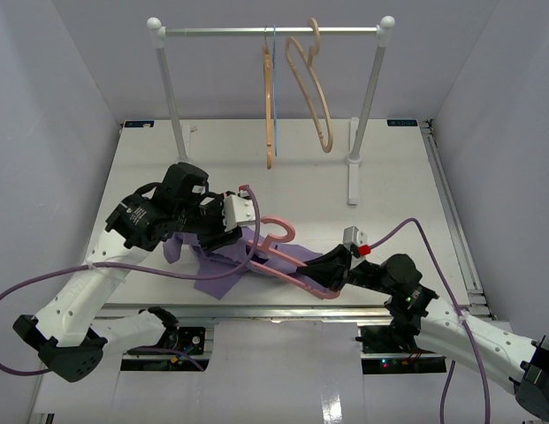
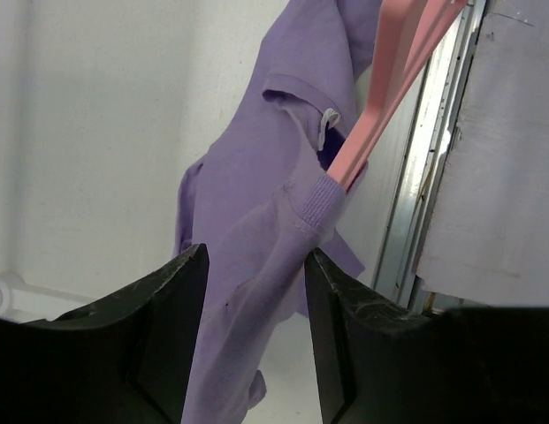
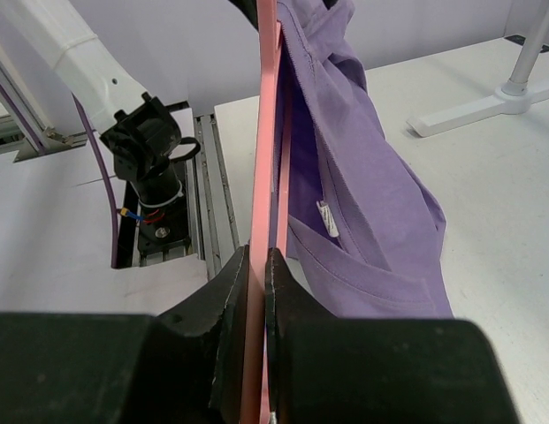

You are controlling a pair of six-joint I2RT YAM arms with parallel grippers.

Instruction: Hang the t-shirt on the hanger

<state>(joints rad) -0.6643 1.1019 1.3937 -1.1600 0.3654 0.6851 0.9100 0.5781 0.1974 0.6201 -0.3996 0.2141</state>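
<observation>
The lavender t-shirt (image 1: 223, 265) hangs crumpled over the pink hanger (image 1: 283, 231) low over the table's near middle. My right gripper (image 1: 331, 265) is shut on the hanger's upper bar; in the right wrist view the pink bar (image 3: 267, 132) runs up from between the closed jaws (image 3: 256, 261), and the t-shirt (image 3: 362, 177) drapes to its right. My left gripper (image 1: 228, 231) is at the t-shirt's left side. In the left wrist view its jaws (image 2: 254, 265) stand apart with loose t-shirt fabric (image 2: 256, 177) hanging between them, unpinched. The hanger's arm (image 2: 389, 79) pokes into the collar.
A clothes rack (image 1: 270, 32) stands at the back of the table with two tan wooden hangers (image 1: 314, 88) and a thin blue wire hanger (image 1: 274, 79) on its rail. Its right foot (image 1: 353, 177) rests behind the work area. The table's metal front edge (image 1: 283, 309) is just below the t-shirt.
</observation>
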